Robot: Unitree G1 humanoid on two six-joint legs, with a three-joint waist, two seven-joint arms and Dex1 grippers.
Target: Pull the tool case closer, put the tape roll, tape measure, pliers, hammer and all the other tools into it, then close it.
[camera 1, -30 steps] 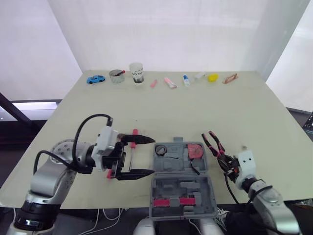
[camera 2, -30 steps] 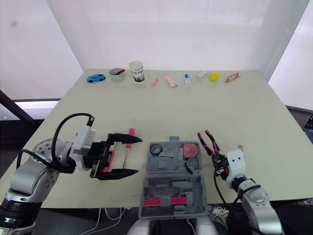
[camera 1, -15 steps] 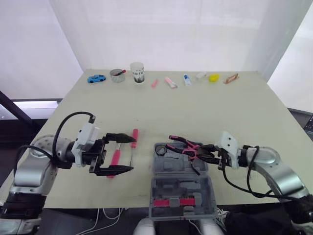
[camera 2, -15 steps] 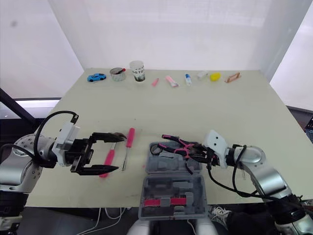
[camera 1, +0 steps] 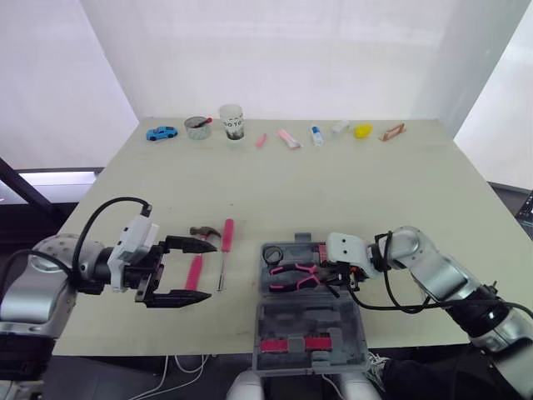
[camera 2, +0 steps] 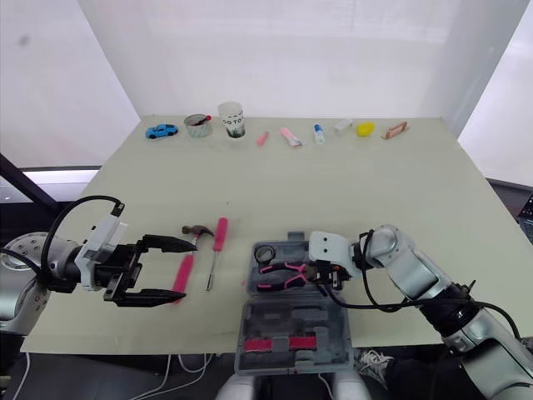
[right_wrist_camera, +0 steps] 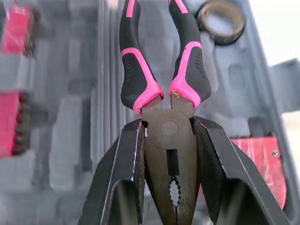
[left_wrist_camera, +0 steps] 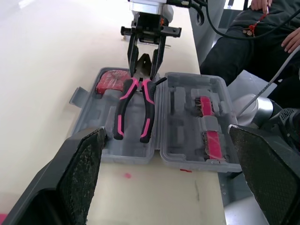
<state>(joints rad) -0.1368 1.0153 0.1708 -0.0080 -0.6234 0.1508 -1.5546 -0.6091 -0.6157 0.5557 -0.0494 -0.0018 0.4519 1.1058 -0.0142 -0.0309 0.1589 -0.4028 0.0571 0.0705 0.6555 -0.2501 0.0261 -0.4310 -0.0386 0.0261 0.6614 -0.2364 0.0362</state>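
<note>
The tool case [camera 1: 310, 333] lay open at the middle of the table's near edge, the tape roll [right_wrist_camera: 220, 21] and red tape measure [right_wrist_camera: 255, 159] already seated inside. The right gripper [right_wrist_camera: 167, 126] clamped the pliers [camera 1: 293, 277] by the head, handles down in the tray. The left gripper [camera 1: 206, 271] gaped wide beside the hammer [camera 1: 198, 254] and screwdriver [camera 1: 224, 250], both on the table toward its left edge. Packing those and closing the lid appeared to remain.

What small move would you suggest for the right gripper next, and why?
Probably open the right gripper and let go: the pliers appear to rest tilted in the case, handles down, with the gripper's fingers clamped on either side of their head.
</note>
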